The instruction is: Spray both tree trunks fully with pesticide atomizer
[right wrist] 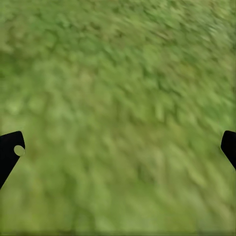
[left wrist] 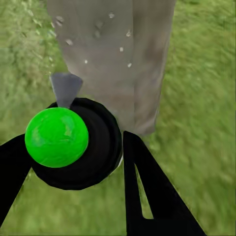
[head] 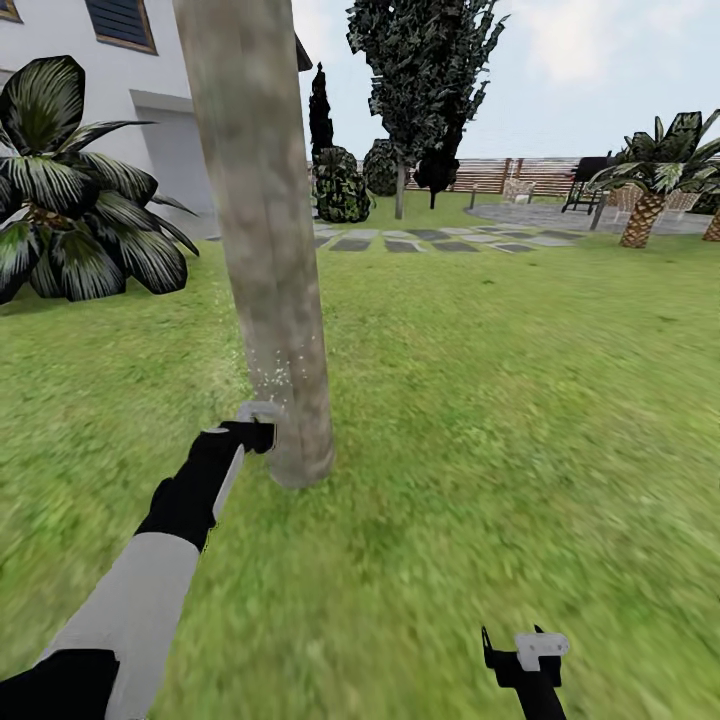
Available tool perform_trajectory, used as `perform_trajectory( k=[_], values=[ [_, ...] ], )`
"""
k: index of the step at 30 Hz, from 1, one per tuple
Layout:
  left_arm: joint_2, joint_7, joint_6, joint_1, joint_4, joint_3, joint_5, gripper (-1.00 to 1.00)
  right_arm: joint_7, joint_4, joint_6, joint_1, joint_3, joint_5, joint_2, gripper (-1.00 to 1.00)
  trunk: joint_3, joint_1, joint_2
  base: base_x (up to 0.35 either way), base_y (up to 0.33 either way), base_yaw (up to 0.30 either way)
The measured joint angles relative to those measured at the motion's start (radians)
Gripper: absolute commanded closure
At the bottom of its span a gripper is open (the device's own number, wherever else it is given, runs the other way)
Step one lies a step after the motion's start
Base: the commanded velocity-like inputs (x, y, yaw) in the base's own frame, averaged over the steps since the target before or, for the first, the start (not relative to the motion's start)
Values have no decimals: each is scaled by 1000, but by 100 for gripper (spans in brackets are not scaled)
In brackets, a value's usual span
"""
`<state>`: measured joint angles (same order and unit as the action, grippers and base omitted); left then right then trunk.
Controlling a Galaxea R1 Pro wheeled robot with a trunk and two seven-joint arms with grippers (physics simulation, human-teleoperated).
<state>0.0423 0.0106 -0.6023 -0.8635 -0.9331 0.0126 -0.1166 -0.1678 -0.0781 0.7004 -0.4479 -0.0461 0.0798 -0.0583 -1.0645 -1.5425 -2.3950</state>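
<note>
A thick beige-grey tree trunk (head: 262, 250) rises from the grass just ahead of me. My left gripper (head: 255, 432) is shut on the pesticide atomizer (left wrist: 93, 152), a dark bottle with a bright green dot (left wrist: 56, 137), held close to the trunk's base. Its grey nozzle (left wrist: 65, 88) points at the trunk (left wrist: 113, 54). White pesticide specks (head: 272, 372) scatter over the lower bark and the air beside it. A second tree (head: 425, 70) stands far back near the fence. My right gripper (head: 525, 648) hangs open over bare grass (right wrist: 118, 98), holding nothing.
A broad-leaved dark plant (head: 70, 200) grows at the left by the white house (head: 170, 130). Grey stepping stones (head: 430, 240) lead to a paved area. A short palm (head: 648, 195), dark bushes (head: 340, 185) and a slat fence (head: 510, 175) lie beyond. Open lawn spreads to the right.
</note>
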Motion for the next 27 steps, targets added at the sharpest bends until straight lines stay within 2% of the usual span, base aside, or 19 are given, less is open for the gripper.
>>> perform_trajectory(
  k=[1, 3, 4, 6, 8, 10, 12, 14, 17, 22, 23, 25, 26, 27],
  values=[
    [-15, 1, -9, 0, -10, 2, -3, 100, 0, 0, 0, 0, 0, 0, 0, -100, 0, 0, 0, 0, 0, 0],
    [-66, 5, -18, -1, -22, 3, 4, 100, 1, 0, 0, 0, 0, 0, 0, -100, 0, 0, 0, 0, 0, 0],
    [-71, 6, -20, -1, -25, 1, 13, 100, 1, 0, 1, 0, 0, 0, 0, -100, 0, 0, 0, 0, 0, 0],
    [-67, 6, -33, -2, -31, -4, 15, 100, 1, 0, 0, 0, 0, 0, 0, -100, 0, 0, 0, -112, 0, 0],
    [-32, 7, -72, -3, -70, -10, 21, 100, 1, 1, 0, 0, 0, 0, 0, -100, 0, 0, 0, -301, 0, 0],
    [-14, 8, -79, -3, -95, -15, 19, 100, 1, 1, 0, 0, 0, 0, 0, -100, 0, 0, 0, -235, 0, 0],
    [2, 8, -85, -6, -109, -45, 23, 100, 1, 1, 0, 0, 0, 0, 0, -100, 0, 0, 0, -42, 0, 0],
    [8, 8, -109, -9, -116, -61, 16, 100, 1, 1, 0, 0, 0, 0, 0, -100, 0, 0, 0, -12, 0, 0],
    [-1, 8, -139, -21, -147, -62, 7, 100, 1, 1, 0, 0, 0, 0, 0, -100, 0, 0, 0, -2, 0, 0],
    [-55, 7, -160, -66, -153, -57, 4, 100, 1, 1, 0, 0, 0, 0, 0, -100, 0, 0, 0, 0, 0, 0],
    [-56, 8, -173, -72, -155, -58, 15, 100, 1, 1, 0, 0, 0, 0, 0, -100, 0, 0, 0, 0, 0, 0],
    [-38, 9, -215, -76, -180, -64, 23, 100, 1, 1, 0, 0, 0, 0, 0, -100, 0, 0, 0, 0, 0, 0],
    [-19, 10, -247, -76, -199, -66, 27, 100, 1, 1, 0, 0, 0, 0, 0, -100, 0, 0, 0, 0, 0, 0],
    [11, 12, -280, -77, -222, -67, 30, 100, 1, 1, 0, 0, 0, 0, 0, -100, 0, 0, 0, 0, 0, 0]
  ],
)
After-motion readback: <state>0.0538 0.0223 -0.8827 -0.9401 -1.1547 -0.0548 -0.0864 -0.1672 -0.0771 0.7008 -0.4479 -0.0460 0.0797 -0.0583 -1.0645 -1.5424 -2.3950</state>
